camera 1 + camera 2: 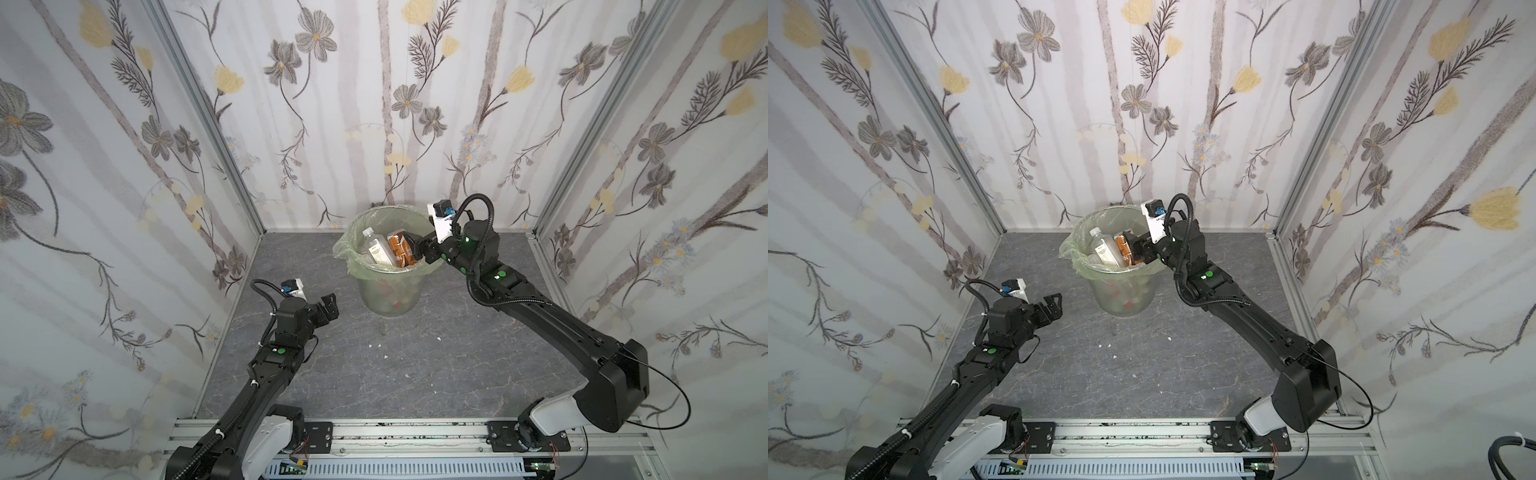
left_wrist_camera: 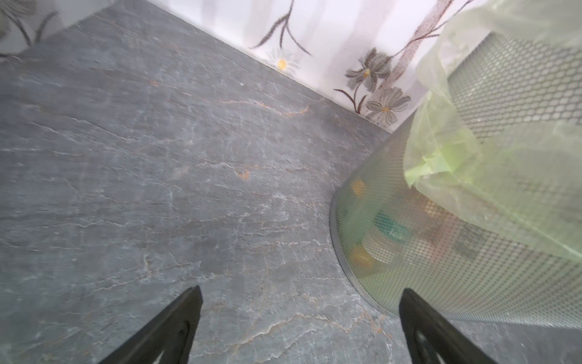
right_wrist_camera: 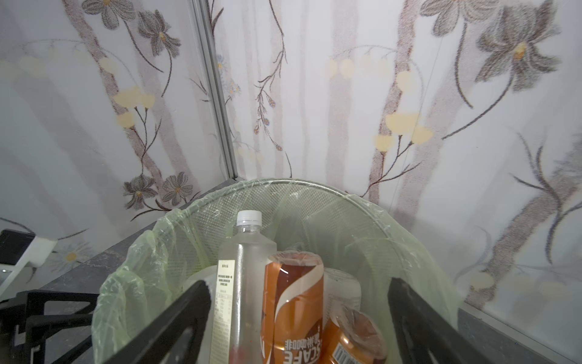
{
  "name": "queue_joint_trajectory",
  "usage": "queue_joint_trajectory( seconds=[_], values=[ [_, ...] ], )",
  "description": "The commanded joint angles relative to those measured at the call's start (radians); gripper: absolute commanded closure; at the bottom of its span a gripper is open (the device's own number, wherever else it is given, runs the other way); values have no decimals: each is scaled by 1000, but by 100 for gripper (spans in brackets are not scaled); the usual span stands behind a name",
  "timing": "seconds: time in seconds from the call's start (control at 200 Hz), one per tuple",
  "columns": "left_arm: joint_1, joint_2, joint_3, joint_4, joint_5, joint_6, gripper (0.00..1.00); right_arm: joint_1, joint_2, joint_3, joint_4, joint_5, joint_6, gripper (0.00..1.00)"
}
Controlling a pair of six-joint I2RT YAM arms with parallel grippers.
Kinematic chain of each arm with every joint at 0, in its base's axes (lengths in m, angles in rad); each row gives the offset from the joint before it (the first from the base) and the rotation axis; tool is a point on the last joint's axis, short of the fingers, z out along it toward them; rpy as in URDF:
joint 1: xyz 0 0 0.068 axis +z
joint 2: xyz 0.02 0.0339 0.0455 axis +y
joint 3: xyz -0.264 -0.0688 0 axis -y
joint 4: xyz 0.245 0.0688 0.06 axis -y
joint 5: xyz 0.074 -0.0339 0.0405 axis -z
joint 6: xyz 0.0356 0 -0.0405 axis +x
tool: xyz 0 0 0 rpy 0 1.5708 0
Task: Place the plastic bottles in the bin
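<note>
The right tool [image 3: 299,282] hangs over the mouth of the bin [image 3: 315,182], and its two black fingers [image 3: 189,315] stand wide apart. They grip nothing: there is free space between each finger and the bottles under them. In both top views this right tool [image 1: 411,249] reaches over the right side of the rim.

Just below it a brown-and-white bottle [image 3: 294,299] lies on top of the pile, with its bottom end turned to the far rim. To one side of it lies a clear bottle [image 3: 242,268] with a white cap and a pale label, and its cap also points to the far rim. On the other side is a second brown bottle [image 3: 352,340], lower in the pile. In a top view the clear bottle [image 1: 376,247] and the brown-and-white bottle [image 1: 399,247] fill the upper part of the bin [image 1: 386,295].

The bin is round, made of fine mesh, and lined with a pale green bag [image 1: 345,253] that hangs over the rim. Through the mesh I see red, green and orange shapes near the bottom, too blurred to name.

The left tool [image 1: 330,309] is also open and empty. It stays low over the grey tabletop [image 1: 415,374], to the left of the bin and apart from it. In the left wrist view, its fingers [image 2: 176,324] frame bare tabletop [image 2: 157,157], and the bin [image 2: 472,283] is beside one finger.
</note>
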Motion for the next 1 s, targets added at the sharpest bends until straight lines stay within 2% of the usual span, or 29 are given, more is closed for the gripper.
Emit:
queue_joint_trajectory(
  seconds=[0.0, 0.125, 0.255, 0.415, 0.555, 0.72, 0.815, 0.869, 0.994],
  values=[
    [1, 34, 30, 30, -145, 82, 0, -29, -65, -56, 42, 113, -48, 9],
    [5, 87, 12, 156, -223, 155, 0, -105, -142, -178, 80, 182, -43, 0],
    [30, 154, -53, 396, -243, 195, 0, -216, -210, -340, 174, 255, -23, 0],
    [58, 285, -29, 473, -251, 305, 0, -399, -272, -530, 307, 333, 115, 0],
    [81, 374, -57, 587, -262, 327, 0, -512, -294, -738, 481, 398, 137, 0],
    [102, 439, -183, 891, -213, 324, 0, -567, -237, -879, 627, 384, 125, 0],
    [105, 448, -204, 967, -189, 342, 0, -568, -196, -955, 778, 359, 104, 0],
    [107, 464, -212, 1015, -189, 357, 0, -568, -206, -946, 742, 351, 105, 0],
    [119, 544, -199, 1096, -195, 350, 0, -569, -138, -1021, 991, 293, 89, 0]
  ],
)
